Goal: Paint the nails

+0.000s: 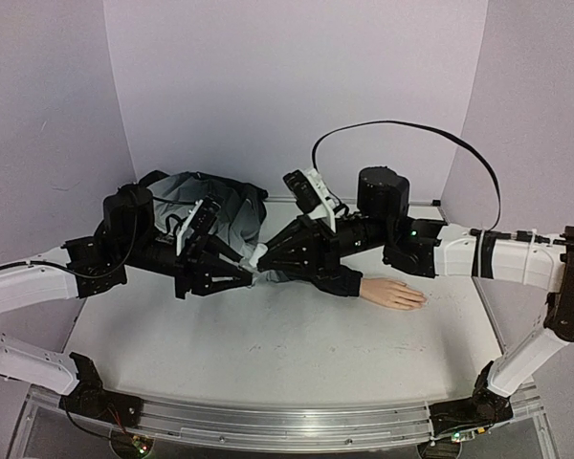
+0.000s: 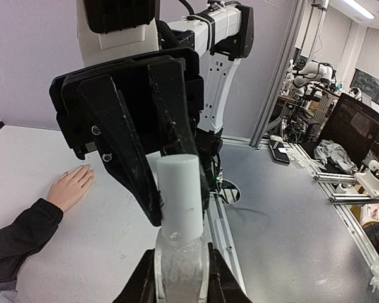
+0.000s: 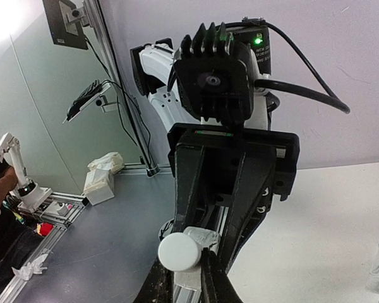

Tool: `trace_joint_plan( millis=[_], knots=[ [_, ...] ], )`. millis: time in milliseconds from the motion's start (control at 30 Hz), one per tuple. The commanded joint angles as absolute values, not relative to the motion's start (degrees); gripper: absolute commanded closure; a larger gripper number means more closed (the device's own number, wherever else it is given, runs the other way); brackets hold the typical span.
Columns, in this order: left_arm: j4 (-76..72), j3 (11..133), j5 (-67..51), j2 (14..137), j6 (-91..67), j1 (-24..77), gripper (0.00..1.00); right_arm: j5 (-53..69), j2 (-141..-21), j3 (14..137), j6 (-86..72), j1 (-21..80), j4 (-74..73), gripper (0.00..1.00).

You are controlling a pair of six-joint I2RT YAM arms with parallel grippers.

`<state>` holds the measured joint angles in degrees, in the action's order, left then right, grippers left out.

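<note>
Left gripper [image 2: 180, 270] clamped on a small whitish bottle [image 2: 180, 251]. Right gripper [image 1: 265, 262] closed on its white cap [image 2: 180, 189], meeting it near the dark sleeve [image 1: 335, 279]. Nails [image 1: 419, 302] of the mannequin hand [image 1: 392, 293] lie on the table [image 1: 268, 354], well apart, rightward of both grippers.

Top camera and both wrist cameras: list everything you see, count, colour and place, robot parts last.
mannequin hand: one, pale flesh-coloured, lying flat, right of centre; nails too small to judge
sleeve: one, dark, running left from the hand
jacket: one, grey, bunched at the back left
bottle: one, whitish, between the grippers
cap: one, white, on the bottle
table: one, white, under everything
cable: one, black, looping over the back right
left gripper: one, black, shut on the bottle
right gripper: one, black, shut on the cap
</note>
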<state>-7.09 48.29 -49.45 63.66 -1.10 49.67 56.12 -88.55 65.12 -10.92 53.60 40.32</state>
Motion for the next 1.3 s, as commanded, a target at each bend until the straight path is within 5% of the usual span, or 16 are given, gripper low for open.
trace_joint_plan(
  millis=[0, 33, 133, 233, 500, 800, 1267],
  knots=[
    [-12.7, 48.5, -43.3, 61.1, 3.0, 51.1, 1.0, 52.0, -87.0, 65.2, -10.8, 54.4, 40.8, 1.0],
    [-12.7, 48.3, -39.3, 60.8, 3.3, 51.1, 1.0, 46.9, -86.6, 64.9, -11.6, 54.4, 40.7, 0.93],
    [-12.6, 47.3, -24.7, 59.1, 5.1, 51.1, 1.0, 30.8, -84.5, 64.1, -15.3, 54.4, 39.7, 0.39],
    [-12.3, 46.2, -9.4, 57.6, 7.5, 51.1, 1.0, 20.6, -83.7, 64.2, -20.7, 54.4, 39.1, 0.24],
    [-11.0, 46.3, 5.3, 57.6, 8.7, 51.1, 1.0, 14.1, -91.8, 74.2, -34.0, 56.0, 39.2, 0.26],
    [-9.8, 46.8, 7.9, 58.2, 9.6, 51.2, 1.0, 10.1, -100.3, 83.0, -41.6, 56.4, 39.2, 0.52],
    [-8.5, 47.8, 11.9, 60.0, 10.7, 52.1, 1.0, 7.0, -103.1, 86.7, -42.1, 58.4, 39.9, 0.49]
  ],
)
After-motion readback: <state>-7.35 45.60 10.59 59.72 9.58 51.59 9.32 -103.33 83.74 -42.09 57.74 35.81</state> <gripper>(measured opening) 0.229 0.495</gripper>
